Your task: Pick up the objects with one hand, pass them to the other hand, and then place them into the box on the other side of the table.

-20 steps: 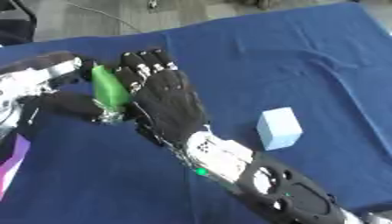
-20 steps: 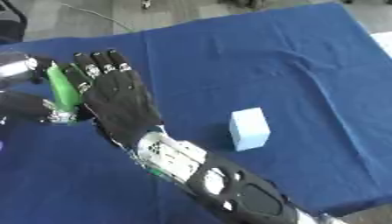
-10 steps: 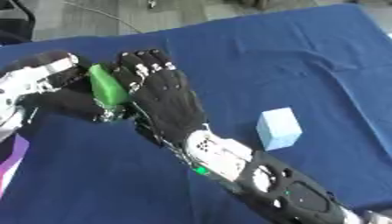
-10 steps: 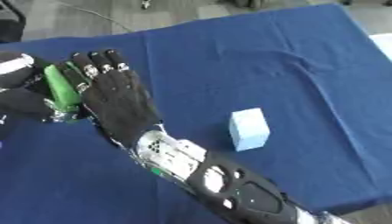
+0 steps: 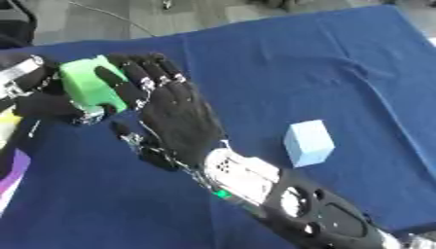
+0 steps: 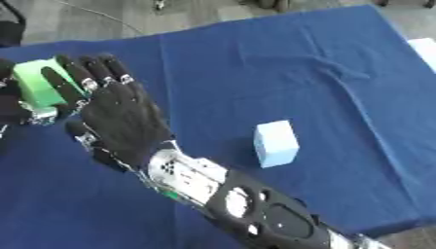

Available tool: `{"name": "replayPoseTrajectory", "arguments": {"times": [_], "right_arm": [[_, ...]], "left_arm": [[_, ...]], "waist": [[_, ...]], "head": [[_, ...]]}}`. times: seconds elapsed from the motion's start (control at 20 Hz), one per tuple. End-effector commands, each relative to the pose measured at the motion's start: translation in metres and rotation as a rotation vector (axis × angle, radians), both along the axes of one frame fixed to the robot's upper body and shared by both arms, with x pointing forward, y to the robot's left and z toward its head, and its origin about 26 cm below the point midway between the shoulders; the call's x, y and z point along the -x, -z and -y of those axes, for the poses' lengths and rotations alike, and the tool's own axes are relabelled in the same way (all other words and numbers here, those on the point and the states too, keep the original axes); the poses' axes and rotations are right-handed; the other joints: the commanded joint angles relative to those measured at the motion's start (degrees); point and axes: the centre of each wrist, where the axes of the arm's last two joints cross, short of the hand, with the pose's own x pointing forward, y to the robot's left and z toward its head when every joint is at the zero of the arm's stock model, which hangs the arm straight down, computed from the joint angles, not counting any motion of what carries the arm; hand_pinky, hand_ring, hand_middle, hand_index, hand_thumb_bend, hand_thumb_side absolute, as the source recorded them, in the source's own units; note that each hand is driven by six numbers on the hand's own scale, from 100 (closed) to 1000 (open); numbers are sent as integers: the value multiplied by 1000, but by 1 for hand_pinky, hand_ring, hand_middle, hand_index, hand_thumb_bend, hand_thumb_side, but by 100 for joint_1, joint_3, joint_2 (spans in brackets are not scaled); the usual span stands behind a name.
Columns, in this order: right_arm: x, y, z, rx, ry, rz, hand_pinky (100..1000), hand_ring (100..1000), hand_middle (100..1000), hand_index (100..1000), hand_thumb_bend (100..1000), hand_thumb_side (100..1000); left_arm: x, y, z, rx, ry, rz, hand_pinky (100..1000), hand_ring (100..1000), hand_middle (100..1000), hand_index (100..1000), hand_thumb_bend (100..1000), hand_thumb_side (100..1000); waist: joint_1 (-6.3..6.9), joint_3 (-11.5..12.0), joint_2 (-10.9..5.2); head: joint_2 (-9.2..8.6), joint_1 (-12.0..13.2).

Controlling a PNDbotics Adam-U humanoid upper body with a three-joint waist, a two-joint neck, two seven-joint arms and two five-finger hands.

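Up at the left side of the blue-cloth-covered worktop (image 5: 281,58), well to the left of the pale blue rectangular block (image 5: 308,142), the two hands meet around a bright green block-shaped object (image 5: 92,87). The robot's left hand (image 5: 43,95) comes in from the left edge and has its black fingers curled round the green object from the side away from the pale blue block, holding it above the cloth. The right hand (image 5: 166,114) reaches across from the lower right, its black and silver forearm passing just in front of the pale blue block. Its back faces the camera and its fingers (image 5: 152,73) are spread and nearly straight, their tips lying over the near face of the green object; they are opening, not closed on it. The pale blue block stands upright on the cloth, apart from both hands. A purple strip (image 5: 10,177) shows at the left edge, far left of the pale blue block.
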Motion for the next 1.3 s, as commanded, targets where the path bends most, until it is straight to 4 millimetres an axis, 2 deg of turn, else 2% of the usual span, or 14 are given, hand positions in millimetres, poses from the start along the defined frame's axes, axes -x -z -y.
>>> {"name": "replayPoseTrajectory", "arguments": {"times": [0.05,0.35,0.45,0.6,0.75,0.85,1.05,1.25,1.3], "right_arm": [[6,-17,3,18,10,20,820,837,869,908,338,363],[15,-34,17,67,9,18,820,833,861,901,364,339],[18,-43,28,74,20,24,819,828,853,896,368,326],[20,-58,48,44,52,12,821,823,850,891,324,324],[20,-75,68,-13,89,-27,824,821,847,888,294,325],[17,-84,84,-61,133,-62,820,815,844,885,228,368],[10,-102,112,-181,224,-124,816,808,842,882,185,402],[7,-118,132,-239,268,-190,816,805,842,883,186,428],[7,-122,136,-241,272,-227,818,804,844,885,169,465]], "left_arm": [[0,-15,-26,26,-79,42,755,553,268,440,100,103],[5,-14,-68,55,-210,56,748,549,262,437,100,100],[8,-12,-91,65,-292,73,746,548,262,440,100,101],[13,-10,-123,82,-419,98,747,551,263,443,100,110],[16,-8,-144,98,-509,115,746,552,266,446,100,110],[17,-6,-155,105,-553,116,747,555,269,449,100,112],[12,-1,-170,122,-599,99,747,559,280,458,100,113],[3,9,-180,114,-620,50,759,590,331,507,100,140],[1,12,-182,107,-624,34,770,615,385,559,100,150]], "waist": [[-20,-15,-167],[-109,-48,-166],[-142,-50,-160],[-190,-52,-149],[-231,-51,-150],[-257,-42,-152],[-304,-38,-154],[-333,-66,-146],[-339,-79,-142]], "head": [[53,33],[86,199],[69,375],[14,739],[-38,1125],[-96,1352],[-162,1672],[-152,1762],[-139,1753]]}}
